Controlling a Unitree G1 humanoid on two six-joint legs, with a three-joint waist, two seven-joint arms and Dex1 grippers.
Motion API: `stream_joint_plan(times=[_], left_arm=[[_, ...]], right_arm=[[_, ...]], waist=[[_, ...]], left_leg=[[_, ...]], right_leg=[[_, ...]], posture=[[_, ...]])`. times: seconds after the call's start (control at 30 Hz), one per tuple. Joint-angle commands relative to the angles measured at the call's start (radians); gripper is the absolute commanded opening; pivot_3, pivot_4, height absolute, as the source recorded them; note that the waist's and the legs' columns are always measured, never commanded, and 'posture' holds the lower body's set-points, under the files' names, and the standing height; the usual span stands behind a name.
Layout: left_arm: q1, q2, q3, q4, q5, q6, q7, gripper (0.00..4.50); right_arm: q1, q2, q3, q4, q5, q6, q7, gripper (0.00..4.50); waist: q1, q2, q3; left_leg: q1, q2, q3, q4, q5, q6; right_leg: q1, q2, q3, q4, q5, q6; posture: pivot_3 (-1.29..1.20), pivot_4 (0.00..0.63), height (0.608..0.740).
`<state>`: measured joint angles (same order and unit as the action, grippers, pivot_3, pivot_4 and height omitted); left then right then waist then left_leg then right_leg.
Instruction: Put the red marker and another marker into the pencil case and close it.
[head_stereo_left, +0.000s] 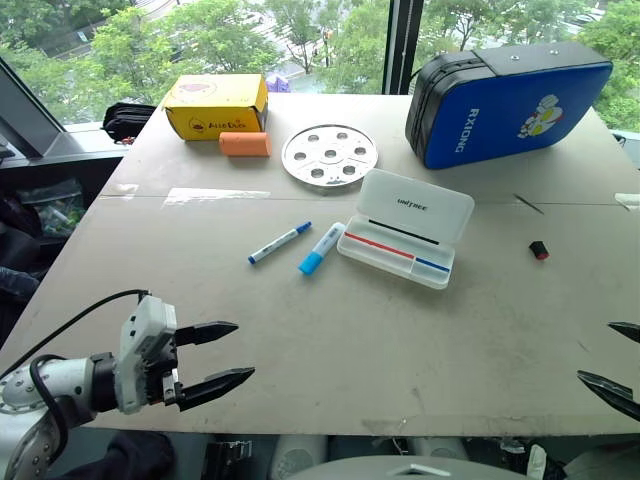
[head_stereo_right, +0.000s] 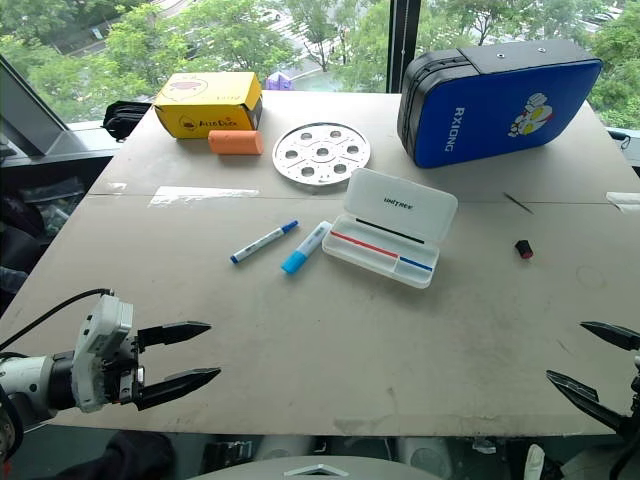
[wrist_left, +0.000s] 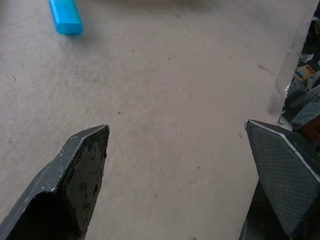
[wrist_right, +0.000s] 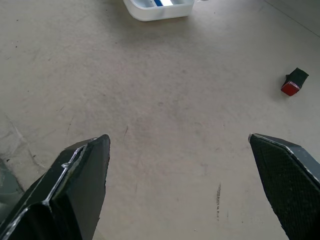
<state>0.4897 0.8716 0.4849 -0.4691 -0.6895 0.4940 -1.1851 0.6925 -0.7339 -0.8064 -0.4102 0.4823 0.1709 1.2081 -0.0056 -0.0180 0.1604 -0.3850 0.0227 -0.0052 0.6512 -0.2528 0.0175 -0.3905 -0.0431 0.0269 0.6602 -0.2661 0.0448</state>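
The white pencil case (head_stereo_left: 405, 230) lies open at mid-table, its lid tipped back, with a red and a blue stripe inside the tray. Left of it lie a thin marker with a dark blue cap (head_stereo_left: 279, 243) and a thicker marker with a light blue cap (head_stereo_left: 321, 249). The red marker is out of view. My left gripper (head_stereo_left: 243, 350) hangs open over the near left of the table, well short of the markers. At the near right edge my right gripper (head_stereo_left: 597, 351) is open too, holding nothing. The light blue cap (wrist_left: 66, 17) shows far ahead in the left wrist view.
A small red and black piece (head_stereo_left: 540, 249) lies right of the case. Along the back stand a big blue padded case (head_stereo_left: 510, 100), a round metal disc with holes (head_stereo_left: 329, 155), an orange cylinder (head_stereo_left: 245, 144) and a yellow box (head_stereo_left: 215, 105).
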Motion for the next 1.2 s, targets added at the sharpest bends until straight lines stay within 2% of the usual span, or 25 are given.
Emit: stream_joint_plan(times=[0.03,0.13,0.23,0.3,0.37,0.5,0.53,0.57,0.67,0.9,0.93,1.0,1.1,1.2], left_arm=[[-0.021,0.001,0.017,-0.028,-0.02,0.0,0.009,4.41],[-0.069,-0.015,-0.006,-0.091,-0.084,0.046,0.056,4.41],[-0.098,-0.015,-0.02,-0.124,-0.11,0.072,0.077,4.41],[-0.115,-0.01,-0.036,-0.154,-0.121,0.075,0.079,4.41],[-0.127,-0.008,-0.048,-0.177,-0.127,0.079,0.088,4.41],[-0.122,-0.008,-0.051,-0.2,-0.117,0.068,0.079,4.5],[-0.119,-0.01,-0.05,-0.205,-0.117,0.067,0.079,4.5],[-0.109,-0.013,-0.045,-0.212,-0.116,0.065,0.079,4.5],[-0.072,-0.025,-0.033,-0.229,-0.106,0.05,0.075,4.5],[-0.037,-0.038,-0.023,-0.245,-0.104,0.032,0.092,4.5],[-0.037,-0.038,-0.025,-0.248,-0.104,0.031,0.096,4.5],[-0.039,-0.037,-0.027,-0.25,-0.104,0.031,0.104,4.5],[-0.038,-0.036,-0.029,-0.25,-0.103,0.028,0.108,4.5],[-0.038,-0.039,-0.033,-0.253,-0.102,0.026,0.114,4.5]], right_arm=[[-0.067,-0.015,0.03,-0.082,0.045,0.052,-0.082,4.5],[-0.235,-0.034,0.197,-0.261,0.126,0.237,-0.269,4.5],[-0.37,-0.085,0.341,-0.353,0.093,0.387,-0.401,4.5],[-0.528,-0.126,0.493,-0.374,0.064,0.548,-0.513,4.5],[-0.685,-0.132,0.622,-0.341,0.101,0.694,-0.556,4.5],[-0.873,-0.077,0.788,-0.278,0.095,0.812,-0.601,3.26],[-0.895,-0.075,0.818,-0.272,0.087,0.82,-0.601,2.63],[-0.926,-0.07,0.865,-0.26,0.078,0.831,-0.595,2.2],[-1.0,-0.04,0.961,-0.217,0.051,0.854,-0.601,2.2],[-1.08,0.007,1.09,-0.079,-0.056,0.845,-0.624,2.2],[-1.088,0.003,1.107,-0.061,-0.073,0.832,-0.616,1.67],[-1.097,-0.006,1.128,-0.042,-0.097,0.809,-0.596,0.94],[-1.111,-0.029,1.149,-0.026,-0.131,0.774,-0.56,0.04],[-1.117,-0.06,1.163,-0.01,-0.164,0.726,-0.513,0.04]], waist=[[0.0,0.0,0.0],[-0.011,-0.001,0.0],[-0.006,0.0,0.001],[-0.004,0.0,0.0],[-0.003,-0.001,0.0],[0.001,-0.001,0.0],[0.001,-0.001,0.0],[0.001,-0.001,0.001],[-0.005,-0.001,0.001],[-0.004,-0.001,0.001],[-0.005,-0.001,0.001],[-0.005,-0.001,0.001],[-0.006,-0.001,0.001],[-0.007,-0.001,0.0]], left_leg=[[0.0,0.0,0.0,0.0,0.0,0.0],[0.001,0.003,0.002,0.001,0.0,0.0],[0.001,0.003,0.002,0.001,0.0,0.0],[0.0,0.001,0.001,0.0,0.0,0.0],[-0.006,0.0,-0.001,0.001,0.0,0.0],[-0.013,0.0,-0.004,0.002,0.0,0.0],[-0.013,0.0,-0.005,0.002,0.0,0.0],[-0.013,0.0,-0.005,0.002,0.0,0.0],[-0.013,0.0,-0.005,0.002,0.0,0.0],[-0.013,0.0,-0.005,0.002,0.0,0.0],[-0.013,0.0,-0.005,0.002,0.0,0.0],[-0.013,0.0,-0.004,0.002,0.0,0.0],[-0.013,0.0,-0.005,0.002,0.0,0.0],[-0.013,0.0,-0.005,0.002,0.0,0.0]], right_leg=[[0.0,0.0,0.0,0.0,0.0,0.0],[0.0,-0.002,0.002,0.001,0.0,0.0],[0.0,-0.001,0.003,0.002,0.001,0.0],[-0.001,0.003,0.002,0.001,0.001,0.001],[-0.006,0.003,0.001,0.001,0.002,0.003],[-0.01,0.003,-0.001,0.0,0.003,0.003],[-0.01,0.003,-0.001,0.0,0.003,0.003],[-0.011,0.003,-0.001,0.0,0.003,0.003],[-0.011,0.003,-0.001,0.001,0.003,0.003],[-0.011,0.003,-0.002,0.001,0.003,0.003],[-0.011,0.003,-0.001,0.001,0.003,0.003],[-0.011,0.003,-0.001,0.001,0.003,0.003],[-0.012,0.004,-0.002,0.002,0.003,0.003],[-0.012,0.004,-0.002,0.002,0.003,0.003]], posture=[[0.0,0.15,0.74],[0.0,0.15,0.74],[0.0,0.15,0.74],[0.0,0.15,0.74],[0.0,0.15,0.74],[0.0,0.15,0.74],[0.0,0.15,0.74],[0.0,0.15,0.74],[0.0,0.15,0.74],[0.0,0.15,0.74],[0.0,0.15,0.74],[0.0,0.15,0.74],[0.0,0.15,0.74],[0.0,0.15,0.74]])
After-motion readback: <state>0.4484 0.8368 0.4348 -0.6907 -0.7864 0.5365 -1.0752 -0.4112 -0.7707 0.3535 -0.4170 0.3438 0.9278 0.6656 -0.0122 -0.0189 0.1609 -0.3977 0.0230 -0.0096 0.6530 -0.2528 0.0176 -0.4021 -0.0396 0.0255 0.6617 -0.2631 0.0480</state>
